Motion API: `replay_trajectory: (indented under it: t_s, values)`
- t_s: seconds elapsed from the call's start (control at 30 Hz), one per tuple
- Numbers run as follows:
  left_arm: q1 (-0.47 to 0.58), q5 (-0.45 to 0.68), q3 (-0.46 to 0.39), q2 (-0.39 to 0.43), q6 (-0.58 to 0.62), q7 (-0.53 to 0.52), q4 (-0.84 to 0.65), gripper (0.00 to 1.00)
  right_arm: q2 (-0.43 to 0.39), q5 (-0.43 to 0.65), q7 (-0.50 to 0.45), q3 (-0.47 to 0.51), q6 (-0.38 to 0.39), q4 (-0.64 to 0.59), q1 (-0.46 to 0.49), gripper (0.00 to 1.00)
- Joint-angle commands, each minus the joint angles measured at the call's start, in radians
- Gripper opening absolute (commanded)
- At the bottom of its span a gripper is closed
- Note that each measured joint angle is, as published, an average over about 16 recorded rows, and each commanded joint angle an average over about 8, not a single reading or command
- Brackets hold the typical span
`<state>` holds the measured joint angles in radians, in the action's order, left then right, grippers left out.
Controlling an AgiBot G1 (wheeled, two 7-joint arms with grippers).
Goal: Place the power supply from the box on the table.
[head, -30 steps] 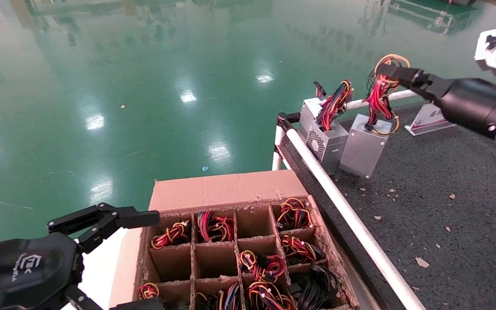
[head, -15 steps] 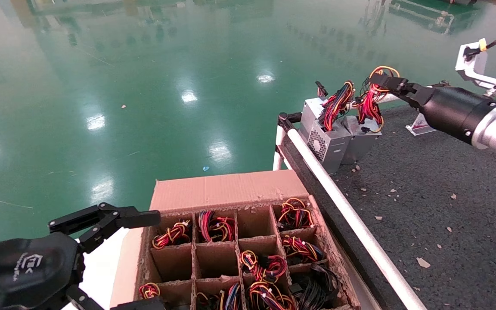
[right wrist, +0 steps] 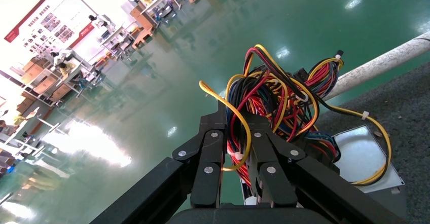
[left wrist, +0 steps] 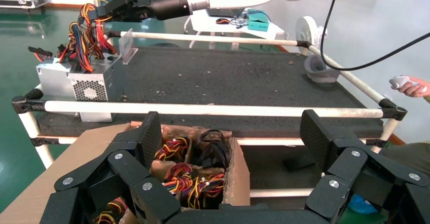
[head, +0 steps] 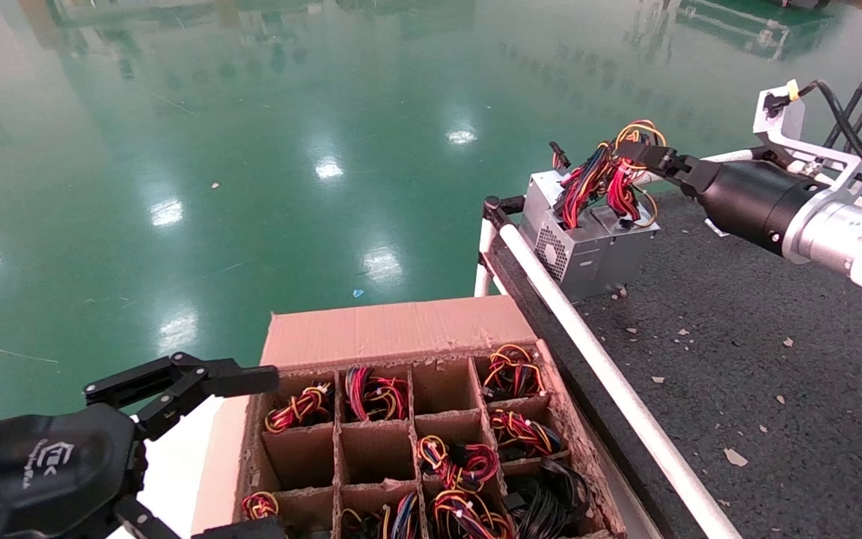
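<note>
The power supply (head: 628, 252), a plain silver unit, stands at the far left corner of the table (head: 775, 337), tight against the vented silver unit (head: 562, 251). My right gripper (head: 644, 155) is shut on its looped wire bundle (right wrist: 274, 97) above the casing (right wrist: 362, 155). The red, yellow and black wires run between the jaws. The box (head: 393, 329), a brown carton with a frayed cell grid, lies below the table's near rail. My left gripper (head: 277, 449) hangs open by the box's left side, and in the left wrist view this gripper (left wrist: 230, 133) holds nothing.
A white pipe rail (head: 603, 374) runs between box and table. Several box cells hold wire bundles (head: 509, 370). Cardboard scraps (head: 732, 455) dot the table top. A clear sign stand (left wrist: 127, 44) and a grey bowl-like piece (left wrist: 317, 67) sit on the table's far parts.
My right gripper moved down and left with the power supply, which went from hanging above the table to standing against the vented unit. The left arm stayed still.
</note>
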<state>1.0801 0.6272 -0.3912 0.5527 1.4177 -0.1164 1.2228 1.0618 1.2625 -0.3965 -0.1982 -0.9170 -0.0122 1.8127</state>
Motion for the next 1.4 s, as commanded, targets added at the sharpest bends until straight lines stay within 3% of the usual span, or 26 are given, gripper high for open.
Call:
replay_trajectory:
  t_s: [0.03,0.6,1.4]
  values:
    - [0.000,0.000,0.000,0.000,0.000,0.000,0.000,1.00,0.003,0.002,-0.001,-0.001,0.004,0.000,0.000,1.00]
    - [0.000,0.000,0.000,0.000,0.000,0.000,0.000,1.00,-0.006,0.001,-0.001,0.000,-0.005,0.000,0.001,1.00]
    - [0.000,0.000,0.000,0.000,0.000,0.000,0.000,1.00,-0.095,0.078,0.033,-0.054,-0.068,0.006,0.003,1.00]
